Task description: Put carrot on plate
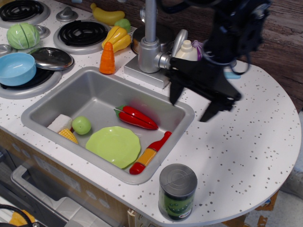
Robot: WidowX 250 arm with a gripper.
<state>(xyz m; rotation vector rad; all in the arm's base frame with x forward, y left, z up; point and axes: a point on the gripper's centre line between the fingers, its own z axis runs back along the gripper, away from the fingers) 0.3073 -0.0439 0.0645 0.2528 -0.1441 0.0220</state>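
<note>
The orange carrot (pixel 107 58) stands upright on the counter at the sink's back-left rim, beside the stove. The lime-green plate (pixel 113 146) lies flat in the front of the sink. My black gripper (pixel 191 106) hangs open and empty above the sink's right rim, well to the right of the carrot and above and right of the plate. Its image is motion-blurred.
In the sink (pixel 42 101) lie a red chili (pixel 136 117), a green ball (pixel 81 125), corn (pixel 67 135), a sponge and a red-yellow knife (pixel 150 152). A can (pixel 177 191) stands at the front. Faucet (pixel 150 42), white bottle (pixel 186 51), yellow squash (pixel 116 38), blue bowl (pixel 16 68) and lid stand behind.
</note>
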